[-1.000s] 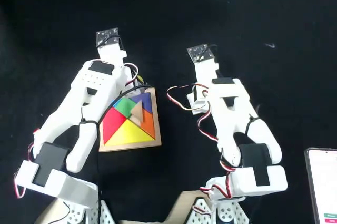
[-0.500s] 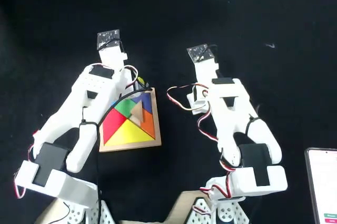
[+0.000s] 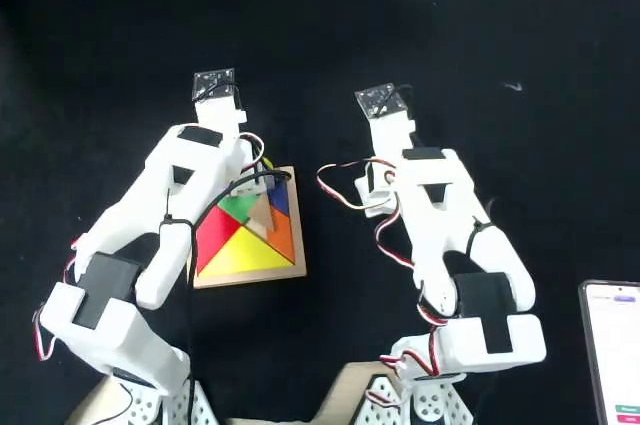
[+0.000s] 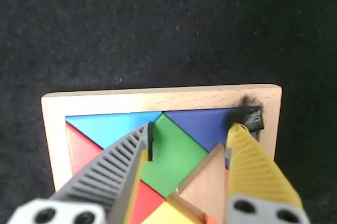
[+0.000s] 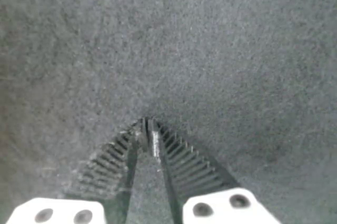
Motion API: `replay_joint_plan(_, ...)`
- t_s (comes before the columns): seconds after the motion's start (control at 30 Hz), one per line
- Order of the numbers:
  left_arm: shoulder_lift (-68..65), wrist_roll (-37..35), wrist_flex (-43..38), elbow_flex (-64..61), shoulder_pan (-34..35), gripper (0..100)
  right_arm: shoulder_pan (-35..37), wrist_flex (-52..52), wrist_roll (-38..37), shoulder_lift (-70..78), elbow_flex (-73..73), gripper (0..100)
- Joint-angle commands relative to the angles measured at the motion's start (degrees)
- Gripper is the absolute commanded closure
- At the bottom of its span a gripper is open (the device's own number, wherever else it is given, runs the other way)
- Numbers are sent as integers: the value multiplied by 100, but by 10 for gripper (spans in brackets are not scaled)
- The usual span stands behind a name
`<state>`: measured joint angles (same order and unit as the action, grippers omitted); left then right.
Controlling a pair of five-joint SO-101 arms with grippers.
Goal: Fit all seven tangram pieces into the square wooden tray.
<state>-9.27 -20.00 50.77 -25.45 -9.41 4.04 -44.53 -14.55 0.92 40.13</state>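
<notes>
Up close, left jaws gape empty over the green piece (image 4: 171, 153) in the tray (image 4: 158, 95); right jaws closed, empty.

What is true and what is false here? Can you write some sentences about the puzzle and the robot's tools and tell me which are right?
1. The left tool is open above the tray. True.
2. The right tool holds a puzzle piece. False: it is shut on nothing, over the black cloth.
3. The green piece lies in the tray. True.
4. The tray lies under the right tool. False: it lies under the left tool.
5. The yellow piece lies out on the cloth. False: it is in the tray.
</notes>
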Motion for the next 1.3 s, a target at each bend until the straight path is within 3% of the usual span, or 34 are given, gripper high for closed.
replay_joint_plan(0.0,62,44,378,75,31,755,79,53,-70,-31,-277,987)
replay_joint_plan(0.37,88,44,651,75,22,755,79,53,-70,-40,-277,987)
replay_joint_plan(0.7,1407,62,756,-716,-365,755,79,53,-70,-48,-277,987)
replay_joint_plan(1.27,1099,334,378,-778,-189,755,79,53,-70,-48,-277,987)
